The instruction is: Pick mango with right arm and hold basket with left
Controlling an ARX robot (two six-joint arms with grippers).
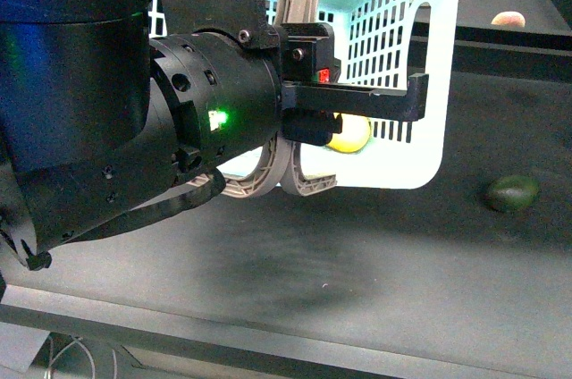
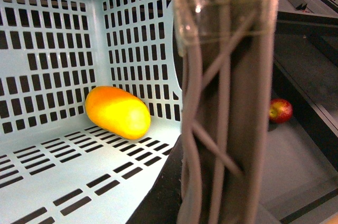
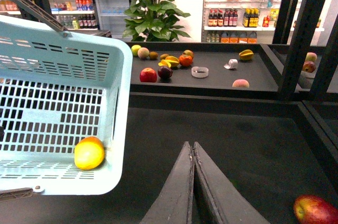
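Front view, left gripper (image 1: 286, 175): pale curved fingers against the basket's (image 1: 450, 57) near wall; cannot tell whether clenched or released.
Front view, mango (image 1: 350, 133): inside the basket, seen low through its open side.
Front view, dark green fruit (image 1: 512, 193): on the worktop (image 1: 357, 254), well apart from the basket.
Left wrist view, mango: lying on the basket floor, by a slotted corner.
Right wrist view, right gripper (image 3: 191, 150): clenched, empty, over the worktop beside the basket.

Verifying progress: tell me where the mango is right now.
The mango lies inside the light-blue basket, on its slotted floor against a side wall near a corner, as the left wrist view shows.
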